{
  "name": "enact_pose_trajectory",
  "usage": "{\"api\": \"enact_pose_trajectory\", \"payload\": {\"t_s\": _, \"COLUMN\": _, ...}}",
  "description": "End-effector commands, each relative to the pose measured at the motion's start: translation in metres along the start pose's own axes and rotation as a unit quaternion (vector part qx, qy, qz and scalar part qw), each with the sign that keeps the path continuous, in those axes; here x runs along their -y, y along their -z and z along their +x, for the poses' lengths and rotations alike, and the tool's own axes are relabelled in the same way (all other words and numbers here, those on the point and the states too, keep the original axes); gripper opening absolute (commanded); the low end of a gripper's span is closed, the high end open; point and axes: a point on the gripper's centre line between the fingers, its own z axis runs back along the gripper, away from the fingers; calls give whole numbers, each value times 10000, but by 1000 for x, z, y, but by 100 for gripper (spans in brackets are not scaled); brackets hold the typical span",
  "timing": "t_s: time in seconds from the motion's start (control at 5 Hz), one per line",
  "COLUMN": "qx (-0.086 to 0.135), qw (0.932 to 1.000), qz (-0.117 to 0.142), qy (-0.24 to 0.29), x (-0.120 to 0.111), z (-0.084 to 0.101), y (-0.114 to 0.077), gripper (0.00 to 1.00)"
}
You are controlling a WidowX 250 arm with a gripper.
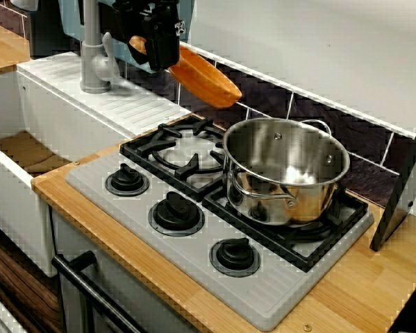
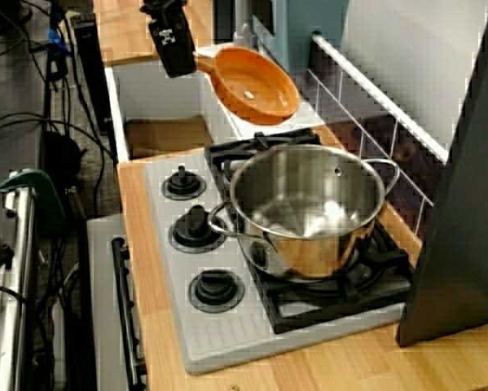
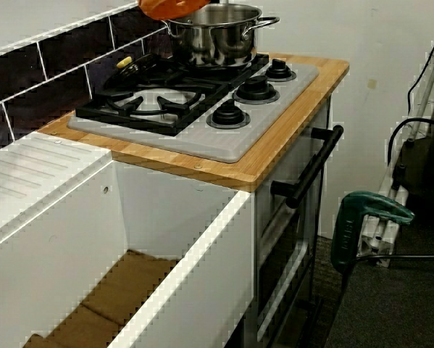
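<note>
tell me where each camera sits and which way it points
Front view: high at the front-left, looking down on the hob; shows the gripper holding the orange pan.
Stove-end view: high beyond the steel pot, facing the sink; the gripper shows at the top.
Sink-end view: low over the sink, facing the steel pot; no gripper, only the orange pan's edge.
Front and stove-end views share the gripper, orange pan and steel pot.

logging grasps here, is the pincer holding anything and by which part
The pincer holds the orange frying pan by its handle, up in the air near the steel pot.
</note>
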Motion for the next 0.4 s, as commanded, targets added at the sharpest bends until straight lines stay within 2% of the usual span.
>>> {"api": "enact_pose_trajectory", "payload": {"t_s": 0.0, "qx": 291, "qw": 9995, "qz": 111, "qy": 27, "x": -4, "z": 0, "y": 8, "gripper": 0}}
{"api": "enact_pose_trajectory", "payload": {"t_s": 0.2, "qx": 279, "qw": 9995, "qz": 153, "qy": 29, "x": -7, "z": -1, "y": 17, "gripper": 0}}
